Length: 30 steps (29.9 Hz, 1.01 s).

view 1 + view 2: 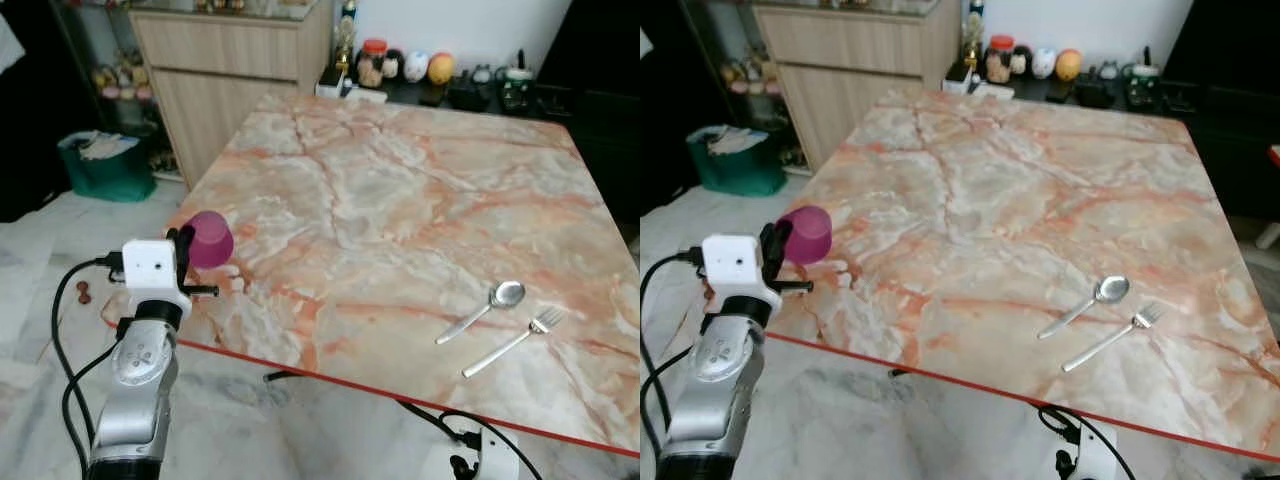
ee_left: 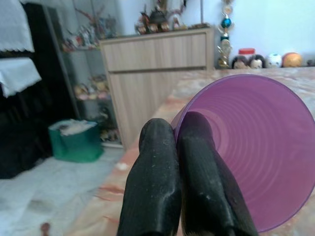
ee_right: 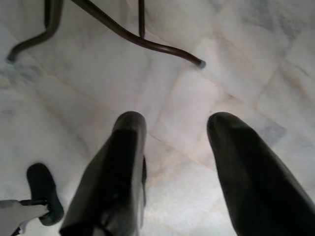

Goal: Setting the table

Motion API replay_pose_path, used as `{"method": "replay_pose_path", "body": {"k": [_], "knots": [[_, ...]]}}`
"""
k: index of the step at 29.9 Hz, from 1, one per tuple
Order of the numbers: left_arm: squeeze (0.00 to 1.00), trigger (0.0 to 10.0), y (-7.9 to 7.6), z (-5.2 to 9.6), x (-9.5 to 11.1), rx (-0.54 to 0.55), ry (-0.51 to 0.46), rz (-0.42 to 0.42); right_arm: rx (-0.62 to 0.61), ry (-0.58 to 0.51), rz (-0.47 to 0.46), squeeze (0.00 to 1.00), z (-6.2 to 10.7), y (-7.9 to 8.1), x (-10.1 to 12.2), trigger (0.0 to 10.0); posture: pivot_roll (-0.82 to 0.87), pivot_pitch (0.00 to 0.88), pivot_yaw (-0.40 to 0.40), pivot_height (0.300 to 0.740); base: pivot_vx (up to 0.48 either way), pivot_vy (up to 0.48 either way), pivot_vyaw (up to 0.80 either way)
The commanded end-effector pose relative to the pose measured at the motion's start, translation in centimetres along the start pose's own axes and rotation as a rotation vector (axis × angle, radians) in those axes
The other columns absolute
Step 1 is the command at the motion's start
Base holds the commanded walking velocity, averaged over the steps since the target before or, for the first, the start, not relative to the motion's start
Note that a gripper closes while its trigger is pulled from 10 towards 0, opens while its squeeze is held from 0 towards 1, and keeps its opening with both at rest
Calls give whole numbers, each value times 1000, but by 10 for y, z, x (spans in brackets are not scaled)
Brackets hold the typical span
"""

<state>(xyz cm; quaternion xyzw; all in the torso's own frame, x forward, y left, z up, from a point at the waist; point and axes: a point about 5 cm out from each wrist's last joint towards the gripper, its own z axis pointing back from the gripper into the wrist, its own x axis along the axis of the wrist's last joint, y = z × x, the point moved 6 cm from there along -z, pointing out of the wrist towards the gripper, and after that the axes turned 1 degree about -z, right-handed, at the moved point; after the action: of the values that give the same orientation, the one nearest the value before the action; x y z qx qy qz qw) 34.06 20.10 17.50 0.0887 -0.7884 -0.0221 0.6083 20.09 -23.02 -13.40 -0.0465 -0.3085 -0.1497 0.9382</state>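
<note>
My left gripper (image 1: 192, 245) is shut on the rim of a purple plastic cup (image 1: 210, 238), held tilted on its side just above the near left corner of the marble table (image 1: 400, 200). In the left wrist view one black finger (image 2: 206, 182) lies inside the cup (image 2: 261, 147) and the other outside, pinching its wall. A metal spoon (image 1: 485, 308) and a fork (image 1: 515, 340) lie side by side at the table's near right. My right gripper (image 3: 172, 177) hangs open below the table edge, pointing at the floor.
A wooden sideboard (image 1: 230, 70) stands behind the table's far left, with a green basket (image 1: 105, 165) on the floor beside it. Jars and small ornaments (image 1: 410, 65) line a low shelf past the far edge. Dark metal legs (image 3: 123, 32) cross the marble floor.
</note>
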Motion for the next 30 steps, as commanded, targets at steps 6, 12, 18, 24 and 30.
{"method": "replay_pose_path", "body": {"k": [6, 12, 18, 24, 30], "knots": [[0, 10000, -17, -8, 6, 4, 1, 56, -11, -10, -17, 0, 0, -4, 2, 10000, 106, 0, -52, 740, -86, 0, 0], [0, 10000, -25, -8, 7, -5, 5, 65, -10, -11, -16, 0, 0, -4, 3, 10000, 97, 0, -48, 740, -301, 0, 0], [0, 10000, -27, -10, 4, -11, 10, 70, -8, -5, -2, 0, 0, -4, 2, 10000, 94, 0, -47, 740, -313, 0, 0], [0, 10000, -38, -8, 0, -39, 30, 93, 1, -5, 9, 0, 0, -3, 2, 10000, 89, 0, -52, 740, -349, 0, 0], [0, 10000, -40, -8, -1, -37, 33, 98, 1, -4, 13, 0, 0, -4, 1, 10000, 90, 0, -54, 740, -358, 0, 0]]}}
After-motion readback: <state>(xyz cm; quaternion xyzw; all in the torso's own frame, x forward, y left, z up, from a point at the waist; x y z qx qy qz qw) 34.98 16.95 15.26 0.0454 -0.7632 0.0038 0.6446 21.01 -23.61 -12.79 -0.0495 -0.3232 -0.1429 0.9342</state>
